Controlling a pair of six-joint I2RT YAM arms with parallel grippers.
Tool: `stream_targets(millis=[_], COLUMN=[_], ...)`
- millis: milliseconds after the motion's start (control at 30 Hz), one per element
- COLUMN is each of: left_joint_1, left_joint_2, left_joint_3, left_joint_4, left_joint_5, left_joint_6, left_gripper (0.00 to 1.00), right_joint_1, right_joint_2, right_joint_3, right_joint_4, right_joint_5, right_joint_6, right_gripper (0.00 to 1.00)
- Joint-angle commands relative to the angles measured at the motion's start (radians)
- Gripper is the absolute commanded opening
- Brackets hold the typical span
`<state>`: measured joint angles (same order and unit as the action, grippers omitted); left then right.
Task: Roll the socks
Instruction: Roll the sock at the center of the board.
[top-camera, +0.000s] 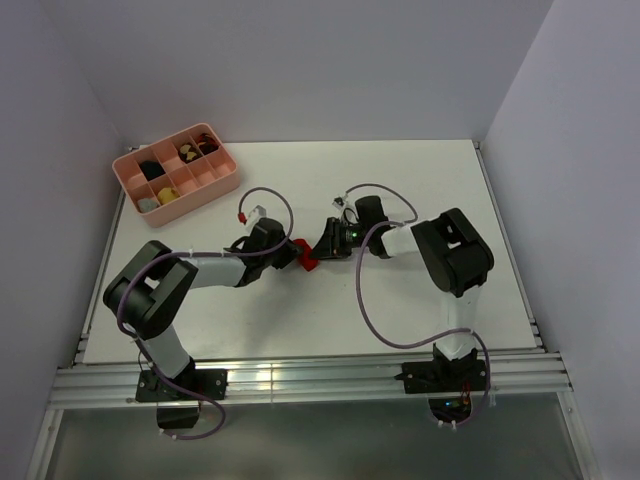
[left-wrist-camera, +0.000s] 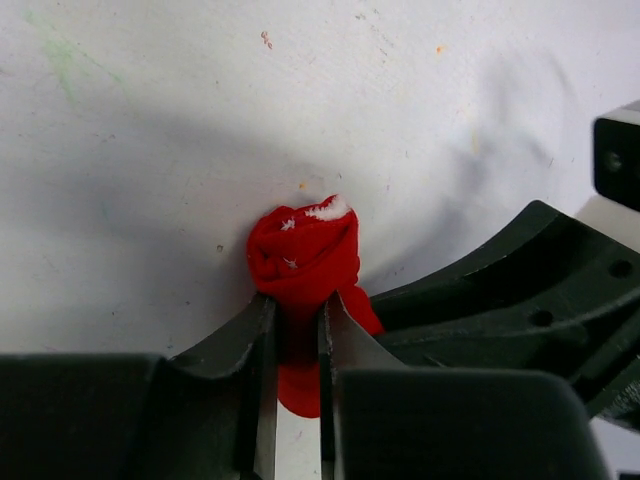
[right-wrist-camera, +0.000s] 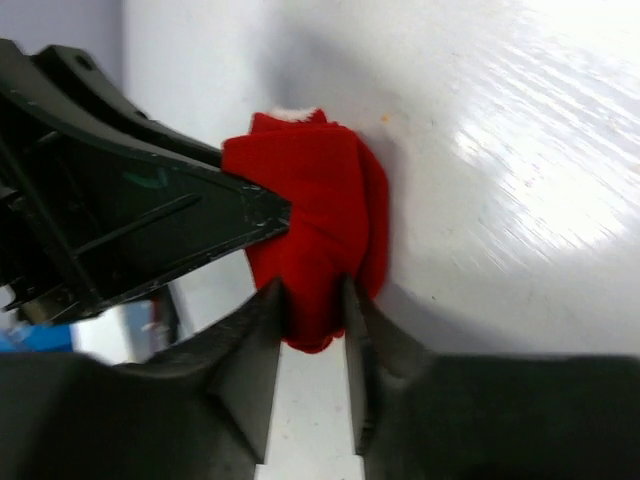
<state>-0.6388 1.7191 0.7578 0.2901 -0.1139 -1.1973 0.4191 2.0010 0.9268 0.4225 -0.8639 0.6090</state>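
Observation:
The red socks (top-camera: 305, 255) sit as a compact bundle on the white table, between the two grippers at the middle. My left gripper (top-camera: 292, 254) is shut on the socks (left-wrist-camera: 305, 262) from the left; a white mark shows at the bundle's top. My right gripper (top-camera: 322, 250) is partly open at the socks, on the right. In the right wrist view the left gripper's finger (right-wrist-camera: 190, 225) presses into the bundle's side. In the left wrist view the right gripper's black finger (left-wrist-camera: 500, 290) lies against the bundle's right side.
A pink compartment tray (top-camera: 225, 176) with several dark, yellow and grey rolled bundles stands at the far left of the table. The table's walls rise at the left, back and right. Cables loop above both wrists.

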Motion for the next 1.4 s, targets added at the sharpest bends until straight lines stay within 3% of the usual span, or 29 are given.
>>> stream_targets(millis=[0,133,400,833,1367], left_joint_1=[-0.002,-0.005,-0.005,-0.007,-0.007], left_joint_2=[0.017,0.002,-0.003,-0.001,-0.003], left_joint_3=[0.008,0.020,0.044,0.067,0.078], left_joint_4=[-0.081,-0.112,-0.143,-0.169,-0.166], left_joint_5=[-0.049,-0.058,-0.043,-0.026,-0.001], left_joint_6=[0.034,0.062,0.082,0.091,0.090], left_gripper=[0.06,0.06,0.07,0.07,0.07], right_joint_1=[0.027,0.082,0.227,0.385,0.438], right_joint_2=[-0.103,-0.218,-0.373,-0.378,-0.257], right_joint_3=[-0.029,-0.052,-0.140,-0.171,-0.129], right_joint_4=[-0.164,-0.215,-0.142,-0.025,-0.034], right_joint_5=[0.202,0.406,0.741,0.931,0.986], right_joint_6=[-0.152,-0.245,-0.437,-0.591,-0.634], right_gripper=[0.39,0.50,0.59,0.62,0.60])
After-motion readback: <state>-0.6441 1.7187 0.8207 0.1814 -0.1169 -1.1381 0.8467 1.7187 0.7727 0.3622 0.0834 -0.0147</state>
